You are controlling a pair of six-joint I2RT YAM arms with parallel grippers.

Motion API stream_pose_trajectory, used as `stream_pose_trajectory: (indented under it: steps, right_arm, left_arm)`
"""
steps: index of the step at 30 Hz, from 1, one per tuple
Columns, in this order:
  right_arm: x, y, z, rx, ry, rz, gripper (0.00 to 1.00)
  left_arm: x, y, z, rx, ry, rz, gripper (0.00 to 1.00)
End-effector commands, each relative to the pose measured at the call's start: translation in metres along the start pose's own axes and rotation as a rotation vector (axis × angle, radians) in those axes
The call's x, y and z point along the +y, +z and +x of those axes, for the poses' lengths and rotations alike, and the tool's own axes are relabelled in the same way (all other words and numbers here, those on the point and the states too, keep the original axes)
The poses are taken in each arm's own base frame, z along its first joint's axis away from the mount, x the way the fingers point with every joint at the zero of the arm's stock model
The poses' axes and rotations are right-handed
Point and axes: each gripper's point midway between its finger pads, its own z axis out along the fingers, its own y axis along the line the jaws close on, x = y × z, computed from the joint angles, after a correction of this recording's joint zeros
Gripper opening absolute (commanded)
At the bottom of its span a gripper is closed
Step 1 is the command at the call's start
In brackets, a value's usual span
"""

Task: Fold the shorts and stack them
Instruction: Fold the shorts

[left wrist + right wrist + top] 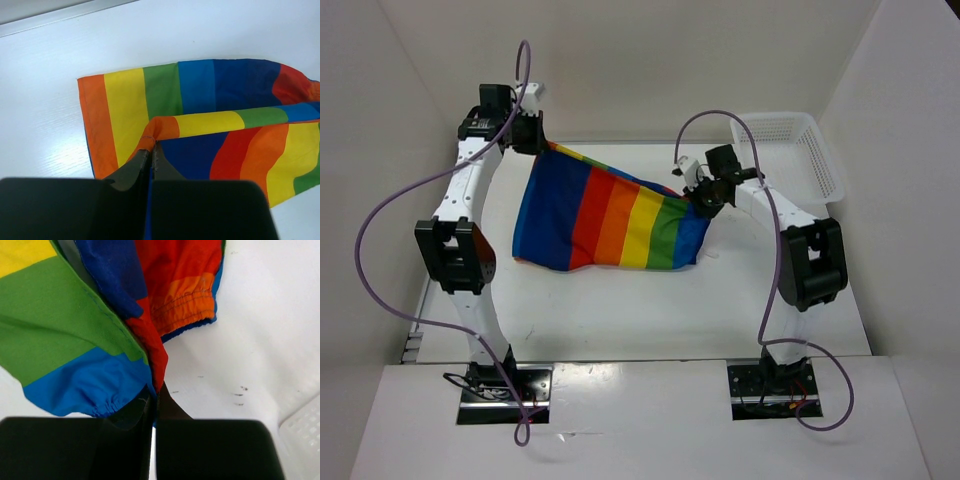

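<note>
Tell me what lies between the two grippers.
The shorts span it, pinched by the left gripper and right gripper; the top view shows this.

One shorts (610,215) — one basket (820,150) — two arms (460,200)

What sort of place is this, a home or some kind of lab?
Most likely a robotics lab test cell: plain white wall panels box in a white table, and a robot's left pincer and right pincer grip rainbow-striped fabric shorts between them.

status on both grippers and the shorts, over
Left gripper shut on shorts, right gripper too. Shorts stretched between them, partly on table. Mesh basket far right, untouched.
</note>
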Motion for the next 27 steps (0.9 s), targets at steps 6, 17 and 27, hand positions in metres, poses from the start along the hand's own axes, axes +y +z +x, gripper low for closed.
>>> stream_pose_trajectory:
  steps: [6, 17, 27]
  right_arm:
    - [-0.037, 0.019, -0.044, -0.076, 0.046, 0.07, 0.0]
    - [-0.091, 0.06, -0.067, -0.161, 0.326, 0.298, 0.53]
    - [-0.08, 0.022, -0.076, -0.195, 0.379, 0.296, 0.75]
  left_arm:
    - [0.054, 0.051, 0.014, 0.011, -0.009, -0.147, 0.0]
    - [0.093, 0.117, 0.048, 0.078, -0.04, -0.18, 0.01]
    - [0.115, 0.116, 0.044, 0.071, -0.057, -0.212, 0.03]
